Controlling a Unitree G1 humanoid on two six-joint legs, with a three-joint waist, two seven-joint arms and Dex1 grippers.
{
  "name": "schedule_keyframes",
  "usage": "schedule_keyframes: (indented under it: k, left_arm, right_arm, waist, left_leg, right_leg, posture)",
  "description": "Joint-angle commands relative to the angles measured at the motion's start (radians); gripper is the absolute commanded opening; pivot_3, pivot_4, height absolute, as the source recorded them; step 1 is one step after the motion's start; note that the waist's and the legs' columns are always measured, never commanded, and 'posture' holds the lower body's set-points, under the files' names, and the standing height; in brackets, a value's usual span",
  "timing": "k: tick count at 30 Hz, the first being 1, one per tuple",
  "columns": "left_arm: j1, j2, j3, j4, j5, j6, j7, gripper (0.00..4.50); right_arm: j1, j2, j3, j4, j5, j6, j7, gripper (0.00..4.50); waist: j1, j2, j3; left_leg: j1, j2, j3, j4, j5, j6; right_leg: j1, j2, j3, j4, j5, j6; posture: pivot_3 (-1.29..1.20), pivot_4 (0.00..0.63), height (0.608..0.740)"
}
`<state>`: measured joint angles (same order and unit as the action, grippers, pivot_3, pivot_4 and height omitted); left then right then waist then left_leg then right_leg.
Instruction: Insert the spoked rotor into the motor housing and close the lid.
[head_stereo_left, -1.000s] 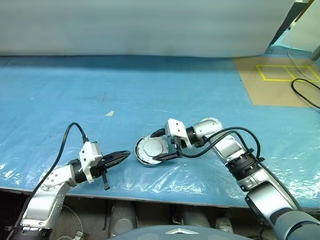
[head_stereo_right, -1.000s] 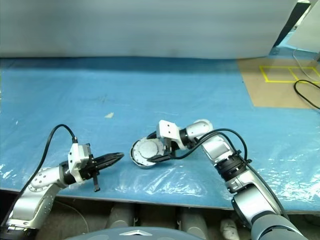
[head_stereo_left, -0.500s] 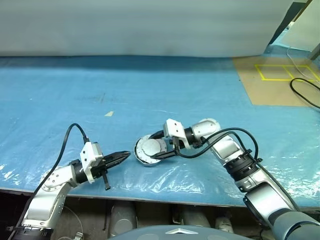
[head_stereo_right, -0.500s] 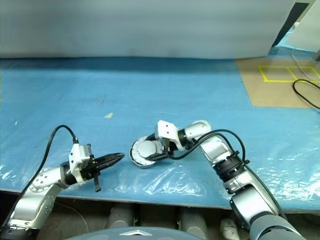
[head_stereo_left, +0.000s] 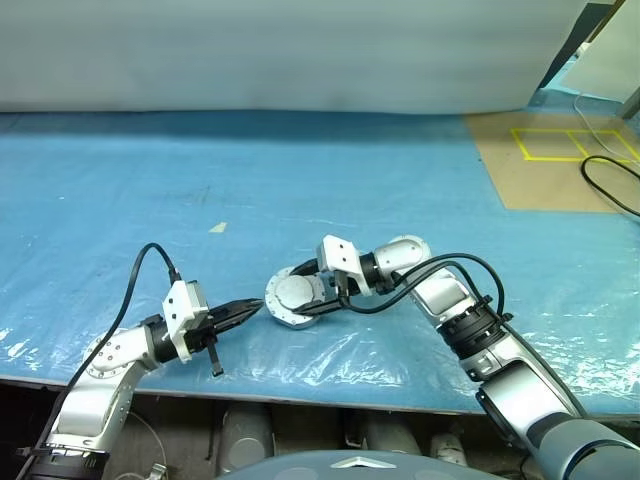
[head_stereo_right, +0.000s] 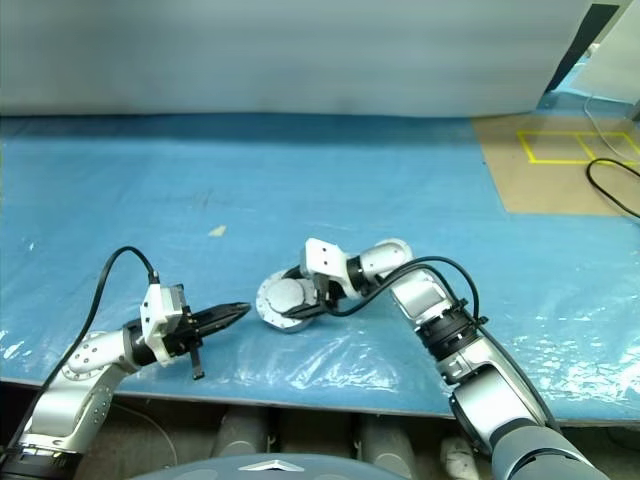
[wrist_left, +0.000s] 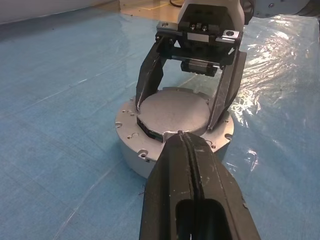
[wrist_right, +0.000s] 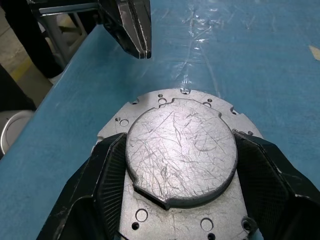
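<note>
R fingers (wrist_right: 65, 200) spread wide, one each side of the raised scratched lid (wrist_right: 181, 152), pads against its edge. Lid sits on the motor housing (wrist_left: 131, 131), a round grey flanged body w/ small holes round the rim, held above the worktop (head_stereo_left: 330, 180), blue plastic sheet. L gripper (head_stereo_left: 245, 309) at housing's 9 o'clock, fingers pressed together, nothing in them, tips near the flange, not touching. No writing or labels legible.
</note>
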<state>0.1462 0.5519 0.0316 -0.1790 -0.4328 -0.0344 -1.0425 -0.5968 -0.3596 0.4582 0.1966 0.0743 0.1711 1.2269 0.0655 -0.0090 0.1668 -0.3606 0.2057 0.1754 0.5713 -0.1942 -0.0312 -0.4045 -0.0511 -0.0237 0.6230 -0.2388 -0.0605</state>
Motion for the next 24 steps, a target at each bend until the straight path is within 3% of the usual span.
schedule_keyframes:
  k: [1,24]
  left_arm:
    - [0.011,0.001,0.006,-0.026,-0.006,-0.011,0.001,0.00]
    - [-0.006,-0.005,-0.001,-0.036,-0.002,-0.003,0.012,0.00]
  right_arm:
    - [0.014,-0.011,0.008,0.031,-0.013,-0.010,0.011,2.96]
    - [-0.014,-0.021,-0.012,0.022,0.014,0.008,0.062,2.96]
  waist:
    - [0.000,0.000,0.000]
    - [0.003,0.000,0.000]
  left_leg:
    - [0.000,0.000,0.000,0.000,0.000,0.000]
    - [0.001,0.000,0.000,0.000,0.000,0.000]
  right_leg:
    - [0.000,0.000,0.000,0.000,0.000,0.000]
    - [0.001,0.000,0.000,-0.001,0.000,0.000]
  posture:
    - [0.00,0.150,0.740]
    - [0.00,0.150,0.740]
